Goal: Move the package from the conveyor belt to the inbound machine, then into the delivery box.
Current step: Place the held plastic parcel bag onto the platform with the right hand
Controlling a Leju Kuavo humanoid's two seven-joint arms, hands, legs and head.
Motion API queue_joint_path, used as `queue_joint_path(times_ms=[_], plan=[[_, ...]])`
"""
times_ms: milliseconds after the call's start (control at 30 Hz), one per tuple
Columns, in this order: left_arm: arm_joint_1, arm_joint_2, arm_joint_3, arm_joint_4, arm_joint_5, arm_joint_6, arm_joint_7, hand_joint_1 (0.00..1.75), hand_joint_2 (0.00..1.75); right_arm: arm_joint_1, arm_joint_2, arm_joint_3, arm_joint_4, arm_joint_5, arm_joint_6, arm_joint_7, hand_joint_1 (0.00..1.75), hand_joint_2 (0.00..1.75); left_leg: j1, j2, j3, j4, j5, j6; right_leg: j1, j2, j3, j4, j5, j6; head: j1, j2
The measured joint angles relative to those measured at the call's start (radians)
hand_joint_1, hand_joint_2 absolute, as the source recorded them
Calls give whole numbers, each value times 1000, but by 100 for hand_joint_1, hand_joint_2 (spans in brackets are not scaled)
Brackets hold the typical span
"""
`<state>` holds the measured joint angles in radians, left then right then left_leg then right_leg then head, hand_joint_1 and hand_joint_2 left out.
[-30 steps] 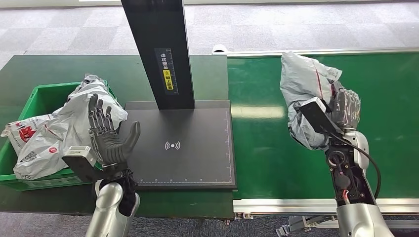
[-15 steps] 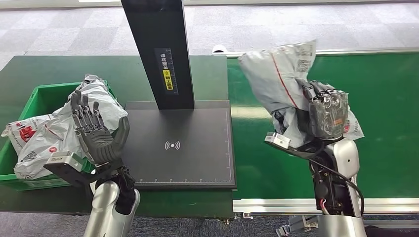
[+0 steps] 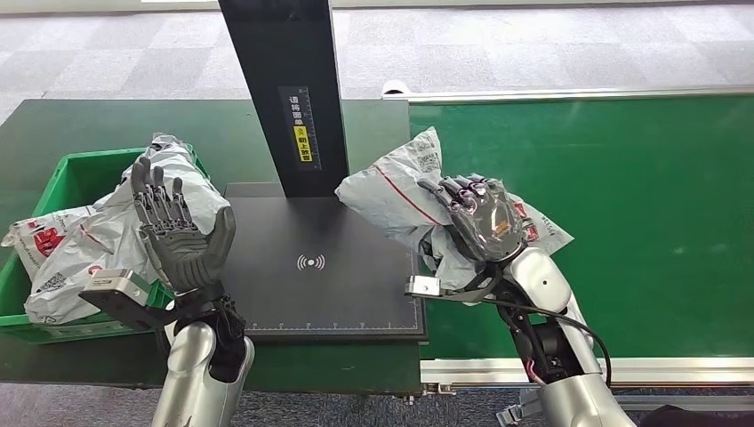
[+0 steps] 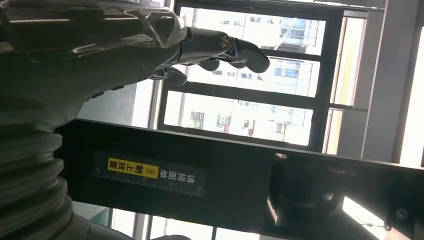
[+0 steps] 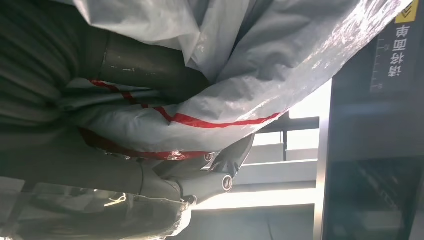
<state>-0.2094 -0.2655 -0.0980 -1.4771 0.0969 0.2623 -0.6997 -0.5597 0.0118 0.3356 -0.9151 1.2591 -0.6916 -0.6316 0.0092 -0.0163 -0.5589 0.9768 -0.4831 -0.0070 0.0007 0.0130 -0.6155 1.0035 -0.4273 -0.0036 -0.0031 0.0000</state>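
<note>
My right hand [image 3: 480, 218] grips a grey plastic package [image 3: 400, 189] with a red stripe, held over the right edge of the black inbound machine plate [image 3: 320, 267], partly above the green conveyor belt [image 3: 640, 178]. The right wrist view shows the same package [image 5: 240, 95] draped over my fingers [image 5: 150, 65]. My left hand [image 3: 178, 236] stands raised and open, palm toward the head camera, at the plate's left edge beside the green delivery box [image 3: 67, 182]. In the left wrist view its fingers [image 4: 220, 47] are spread with nothing in them.
The green delivery box holds several grey packages [image 3: 107, 231]. The machine's black post [image 3: 284, 89] rises behind the plate, carrying a yellow label [image 3: 302, 142]. A metal rail [image 3: 569, 366] borders the belt's near edge.
My right hand has swung the package left, from above the belt to the plate's right edge. The left hand has barely shifted.
</note>
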Motion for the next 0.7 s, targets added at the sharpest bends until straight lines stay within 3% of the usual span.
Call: queue_joint_path(times_ms=[200,433,700], plan=[[-7,-4,-3,6,4,-16,0,0,175,-47,12,118,97,-5,4,-5,175,175,0,2,1,0,0,0,0,2,0,0,0,0,0,0],[-20,-16,-25,25,5,-22,0,0,175,-109,100,322,292,-30,46,7,175,175,1,2,1,0,0,0,2,2,0,0,0,0,0,0],[-35,-17,-55,51,5,-28,0,0,175,-158,184,485,489,-4,141,96,175,175,0,2,1,0,0,0,1,2,0,0,0,0,0,0]])
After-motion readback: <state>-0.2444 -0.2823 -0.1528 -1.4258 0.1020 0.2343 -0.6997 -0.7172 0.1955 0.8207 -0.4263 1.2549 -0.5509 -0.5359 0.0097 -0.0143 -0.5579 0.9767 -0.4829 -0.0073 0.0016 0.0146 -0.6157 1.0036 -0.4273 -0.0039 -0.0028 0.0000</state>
